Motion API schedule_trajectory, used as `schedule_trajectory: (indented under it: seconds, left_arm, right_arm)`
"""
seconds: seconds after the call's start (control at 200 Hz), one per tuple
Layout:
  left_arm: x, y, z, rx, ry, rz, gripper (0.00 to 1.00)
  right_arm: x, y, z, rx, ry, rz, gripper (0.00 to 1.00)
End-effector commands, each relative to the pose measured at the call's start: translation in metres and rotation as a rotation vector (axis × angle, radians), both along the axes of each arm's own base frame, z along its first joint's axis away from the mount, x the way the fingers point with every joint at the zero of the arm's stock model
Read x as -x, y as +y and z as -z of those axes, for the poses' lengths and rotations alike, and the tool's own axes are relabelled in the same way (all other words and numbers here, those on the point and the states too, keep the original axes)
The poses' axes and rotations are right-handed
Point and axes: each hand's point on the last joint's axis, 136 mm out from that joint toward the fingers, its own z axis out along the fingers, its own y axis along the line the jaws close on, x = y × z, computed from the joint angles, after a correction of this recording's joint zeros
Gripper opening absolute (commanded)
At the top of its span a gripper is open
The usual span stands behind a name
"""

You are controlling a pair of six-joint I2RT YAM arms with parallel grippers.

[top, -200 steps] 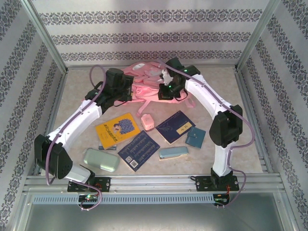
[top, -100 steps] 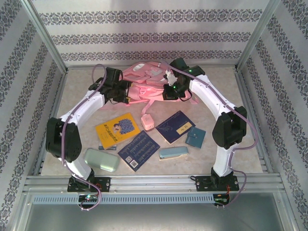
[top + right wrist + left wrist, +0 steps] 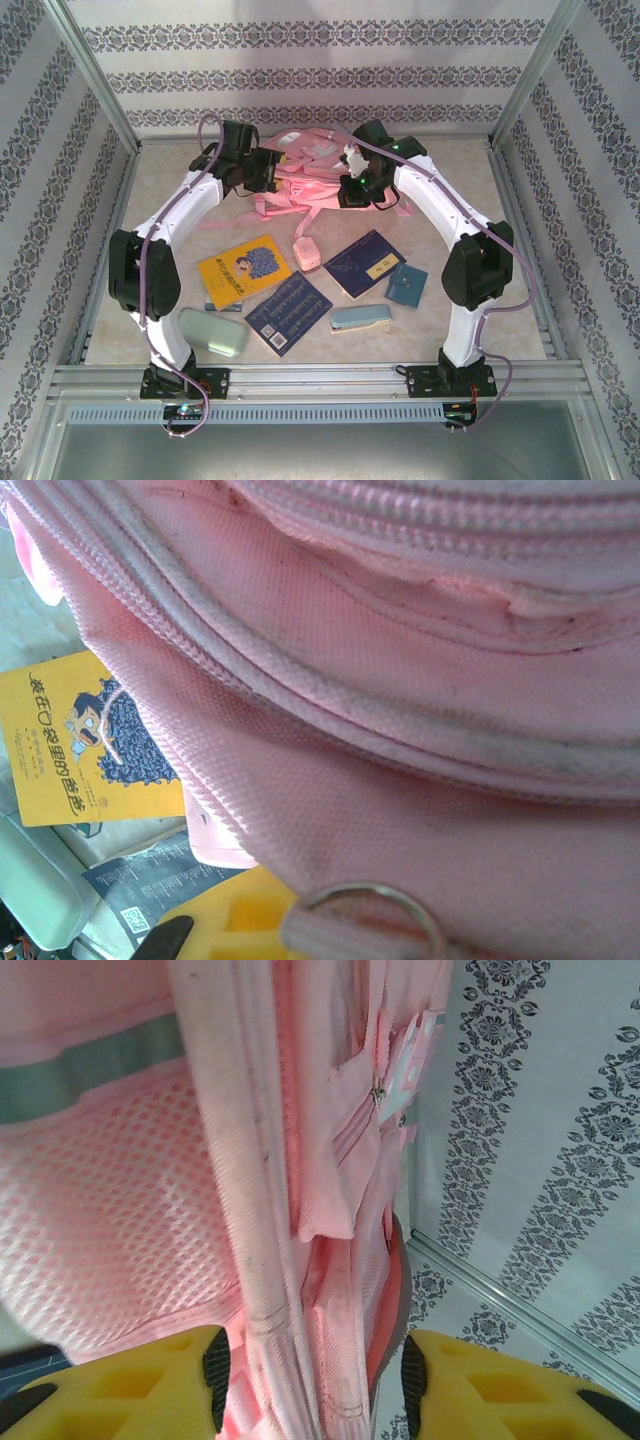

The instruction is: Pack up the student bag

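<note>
Bag [image 3: 300,162] sits between left gripper [image 3: 268,172] and right gripper [image 3: 352,188] in the top view, touching both. Left wrist: fingers [image 3: 215,1365] stand apart astride a bag seam; whether they pinch it, I cannot tell. Right wrist: jaws closed on bag fabric, book [image 3: 80,745] beyond.

The table [image 3: 150,200] bears the student bag [image 3: 300,180], books [image 3: 243,270] and cases [image 3: 212,333].

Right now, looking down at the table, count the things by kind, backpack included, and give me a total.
Backpacks: 1, pink backpack
Books: 4, yellow book, dark blue book, navy book with yellow label, small teal notebook
Cases: 2, pale green case, light blue case
Small pink object: 1
Small flat blue-grey item: 1
Total: 9
</note>
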Motion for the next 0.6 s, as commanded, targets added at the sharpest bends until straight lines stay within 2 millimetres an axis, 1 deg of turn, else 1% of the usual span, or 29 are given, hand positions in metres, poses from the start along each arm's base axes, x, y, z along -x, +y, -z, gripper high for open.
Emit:
schedule_trajectory:
  seconds: [0.0,0.105,0.295,0.39,0.48,0.545,0.565,0.6]
  left_arm:
    - [-0.004,0.001,0.025,-0.019,0.064,0.039,0.47]
    - [-0.004,-0.004,0.033,-0.009,0.093,0.063,0.46]
    - [0.002,0.005,0.038,-0.041,0.114,0.043,0.46]
    - [-0.002,0.007,0.043,-0.037,0.125,0.031,0.45]
    - [-0.01,0.008,0.043,-0.036,0.118,0.02,0.44]
    - [-0.014,0.01,0.043,-0.051,0.114,0.014,0.39]
    - [-0.016,0.009,0.042,-0.053,0.112,0.014,0.35]
    - [-0.019,0.01,0.041,-0.049,0.107,0.009,0.26]
  right_arm:
    - [-0.002,0.006,-0.031,-0.057,-0.08,-0.029,0.0]
    - [-0.003,0.008,-0.031,-0.06,-0.079,-0.027,0.0]
    - [-0.005,0.009,-0.032,-0.066,-0.083,-0.029,0.0]
    - [-0.005,0.011,-0.032,-0.071,-0.081,-0.032,0.0]
    - [-0.005,0.011,-0.033,-0.073,-0.081,-0.032,0.0]
    - [-0.005,0.011,-0.033,-0.072,-0.084,-0.035,0.0]
    - [-0.005,0.011,-0.033,-0.071,-0.085,-0.036,0.0]
    - [-0.005,0.01,-0.033,-0.068,-0.085,-0.037,0.0]
